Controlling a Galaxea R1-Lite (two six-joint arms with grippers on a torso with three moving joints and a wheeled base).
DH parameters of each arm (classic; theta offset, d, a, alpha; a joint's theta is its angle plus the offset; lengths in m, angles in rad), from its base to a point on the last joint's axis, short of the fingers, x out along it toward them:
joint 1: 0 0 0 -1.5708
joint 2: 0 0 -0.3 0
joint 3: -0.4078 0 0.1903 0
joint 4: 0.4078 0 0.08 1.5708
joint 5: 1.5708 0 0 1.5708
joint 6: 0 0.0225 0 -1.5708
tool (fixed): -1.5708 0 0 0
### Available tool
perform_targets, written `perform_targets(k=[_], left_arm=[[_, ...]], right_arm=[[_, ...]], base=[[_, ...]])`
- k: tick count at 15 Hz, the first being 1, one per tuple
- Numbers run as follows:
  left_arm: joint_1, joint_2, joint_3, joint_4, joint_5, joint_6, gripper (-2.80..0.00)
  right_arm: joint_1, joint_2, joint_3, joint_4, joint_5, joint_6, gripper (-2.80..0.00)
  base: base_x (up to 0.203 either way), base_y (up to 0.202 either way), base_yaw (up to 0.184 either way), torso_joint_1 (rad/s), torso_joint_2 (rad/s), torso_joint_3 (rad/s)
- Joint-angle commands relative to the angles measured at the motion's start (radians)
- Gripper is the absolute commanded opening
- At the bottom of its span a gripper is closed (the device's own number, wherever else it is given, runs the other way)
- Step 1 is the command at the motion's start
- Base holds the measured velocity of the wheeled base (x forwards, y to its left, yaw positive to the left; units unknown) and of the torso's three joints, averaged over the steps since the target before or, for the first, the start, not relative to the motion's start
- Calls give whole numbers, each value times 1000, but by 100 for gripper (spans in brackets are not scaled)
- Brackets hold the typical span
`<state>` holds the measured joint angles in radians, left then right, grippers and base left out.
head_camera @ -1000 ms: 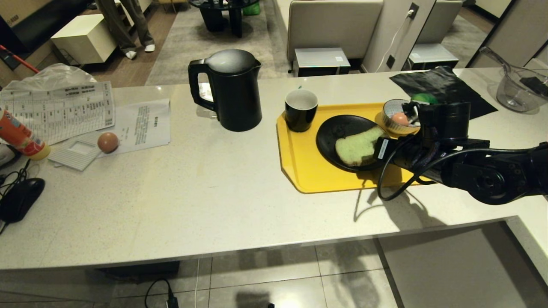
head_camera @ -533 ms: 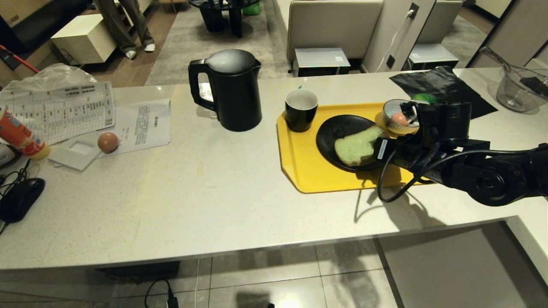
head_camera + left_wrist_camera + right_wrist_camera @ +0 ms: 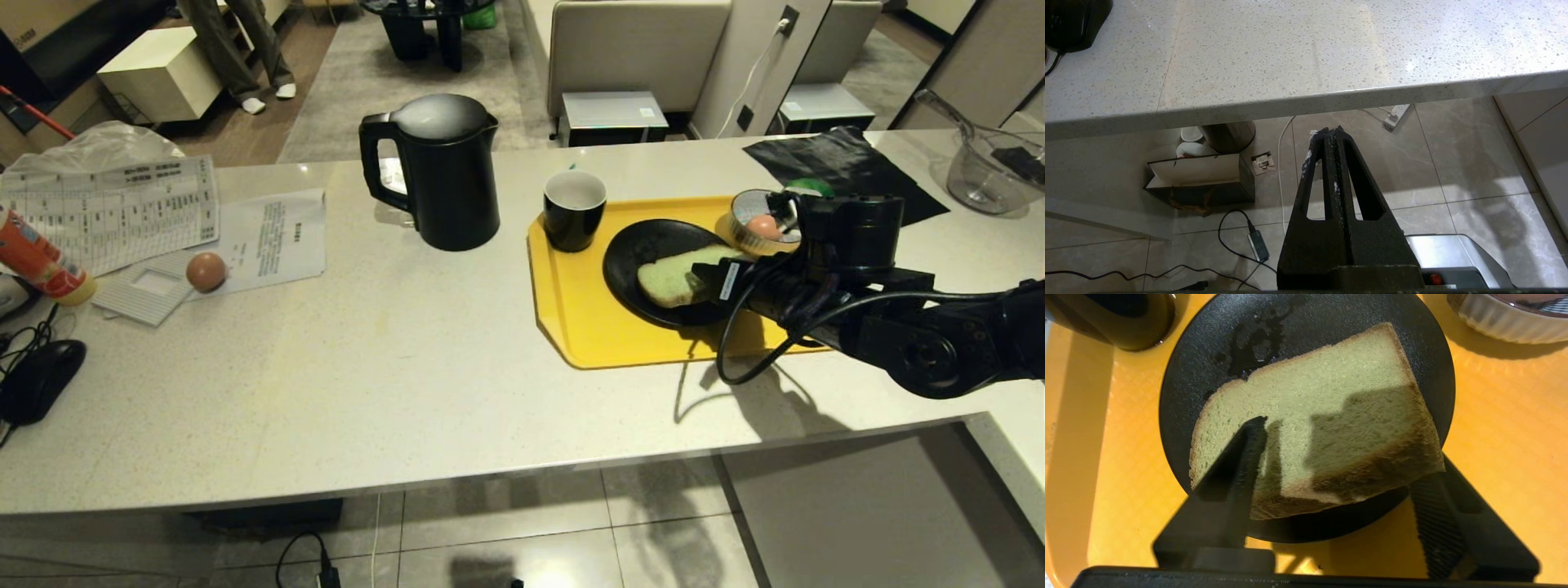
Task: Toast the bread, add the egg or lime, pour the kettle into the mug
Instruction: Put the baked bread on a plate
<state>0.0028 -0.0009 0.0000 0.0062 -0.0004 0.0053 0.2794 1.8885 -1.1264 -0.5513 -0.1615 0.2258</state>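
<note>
Bread (image 3: 1323,416): pale green slice with brown crust, lying on black plate (image 3: 645,245), one corner overhanging plate rim on robot's side. Right gripper (image 3: 1343,473) positioned low over near rim of plate, fingers spread wide to either side of bread's near edge; one finger (image 3: 1237,465) lying over slice surface, other at overhanging corner. No firm hold on bread visible. Plate set on yellow tray (image 3: 588,327) on pale speckled counter (image 3: 367,384). Left gripper (image 3: 1333,134) parked below counter edge, over tiled floor, fingers pressed together, holding nothing.

Beyond plate, on tray: mug (image 3: 575,209), black outside and white inside, at far left corner; small ribbed bowl (image 3: 755,220) containing egg (image 3: 763,226) at far right. Lime (image 3: 808,186) partly hidden behind bowl and arm. Kettle (image 3: 441,167) standing upright on counter, left of tray, handle facing left. Second egg (image 3: 206,271) resting on papers (image 3: 269,233) at far left of counter.
</note>
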Motion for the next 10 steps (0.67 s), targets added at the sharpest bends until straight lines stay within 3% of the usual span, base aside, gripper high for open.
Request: perform_targets(k=[1, 8, 10], left_arm=[[-1, -1, 0, 0, 0, 1, -280], [0, -1, 2, 0, 0, 1, -280], [0, -1, 0, 0, 0, 1, -280]], right_arm=[[-2, -4, 7, -2, -9, -16, 0], [-2, -24, 44, -56, -115, -305, 0], [-2, -40, 49, -68, -118, -330, 0]], base=[[0, 0, 0, 0, 0, 0], [0, 0, 0, 0, 0, 0], [0, 0, 0, 0, 0, 0]])
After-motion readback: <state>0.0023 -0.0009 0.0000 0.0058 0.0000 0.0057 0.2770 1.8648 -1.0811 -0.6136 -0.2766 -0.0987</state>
